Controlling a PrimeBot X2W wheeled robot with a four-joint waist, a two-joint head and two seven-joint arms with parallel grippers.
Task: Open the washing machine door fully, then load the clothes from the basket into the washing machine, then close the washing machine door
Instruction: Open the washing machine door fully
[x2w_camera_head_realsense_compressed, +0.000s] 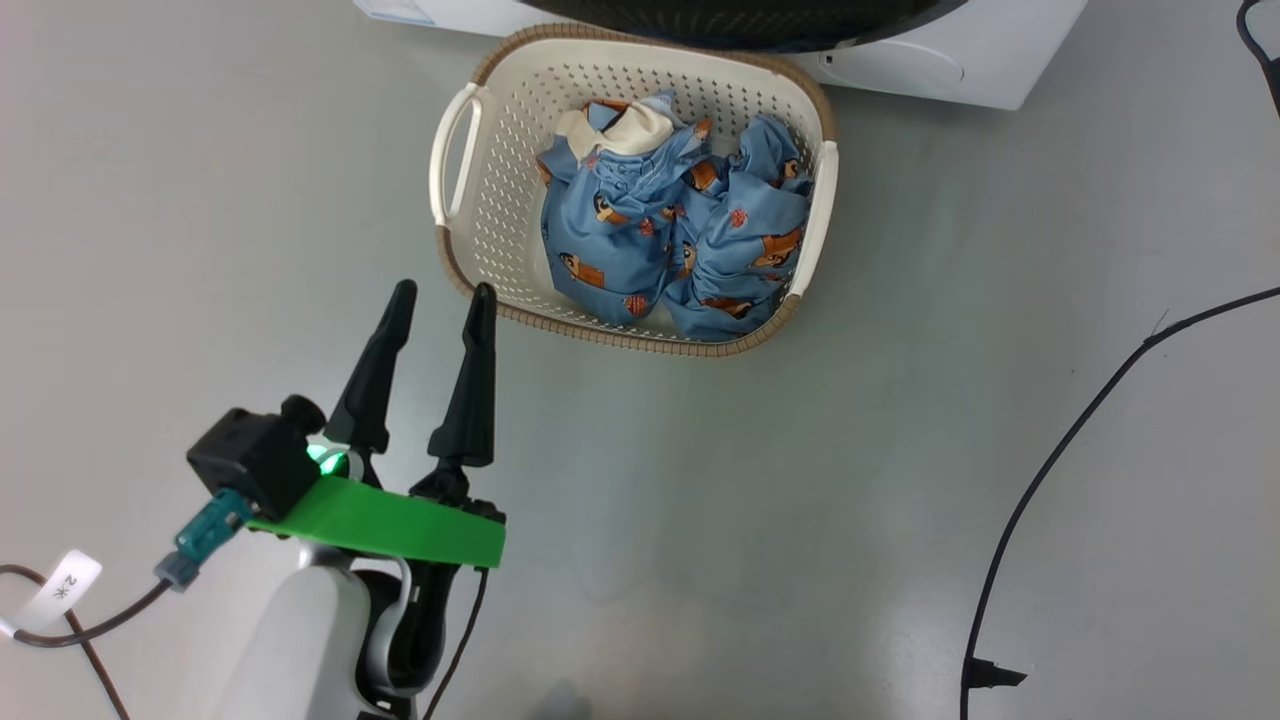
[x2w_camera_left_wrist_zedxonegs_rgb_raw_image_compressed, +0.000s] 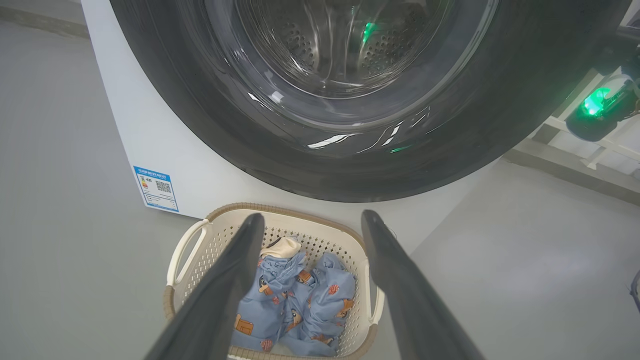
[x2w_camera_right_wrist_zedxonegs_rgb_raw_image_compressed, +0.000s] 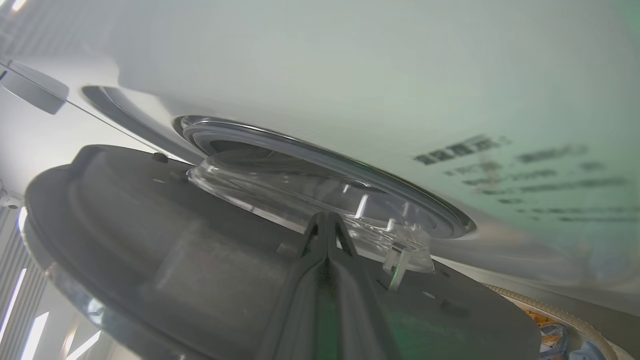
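Note:
The cream basket (x2w_camera_head_realsense_compressed: 640, 345) stands on the floor in front of the white washing machine (x2w_camera_head_realsense_compressed: 930, 70), holding the crumpled light-blue clothes (x2w_camera_head_realsense_compressed: 640, 230). My left gripper (x2w_camera_head_realsense_compressed: 444, 292) hovers open and empty just short of the basket's near left corner, fingers pointing at it; its wrist view shows the basket (x2w_camera_left_wrist_zedxonegs_rgb_raw_image_compressed: 240, 206), the clothes (x2w_camera_left_wrist_zedxonegs_rgb_raw_image_compressed: 295, 305) and the washing machine door (x2w_camera_left_wrist_zedxonegs_rgb_raw_image_compressed: 350, 165) above. In the right wrist view the door (x2w_camera_right_wrist_zedxonegs_rgb_raw_image_compressed: 150, 240) stands ajar from the machine front (x2w_camera_right_wrist_zedxonegs_rgb_raw_image_compressed: 350, 75). My right gripper (x2w_camera_right_wrist_zedxonegs_rgb_raw_image_compressed: 327, 217) is shut, its tips at the door's inner face beside the glass bowl (x2w_camera_right_wrist_zedxonegs_rgb_raw_image_compressed: 280, 185).
A black cable (x2w_camera_head_realsense_compressed: 1050, 470) curves across the grey floor at the right. A blue label sticker (x2w_camera_left_wrist_zedxonegs_rgb_raw_image_compressed: 156, 188) marks the washer's lower left front. The right arm's camera housing with a green light (x2w_camera_left_wrist_zedxonegs_rgb_raw_image_compressed: 600, 107) sits beside the door rim. A tagged cable (x2w_camera_head_realsense_compressed: 70, 590) trails from my left wrist.

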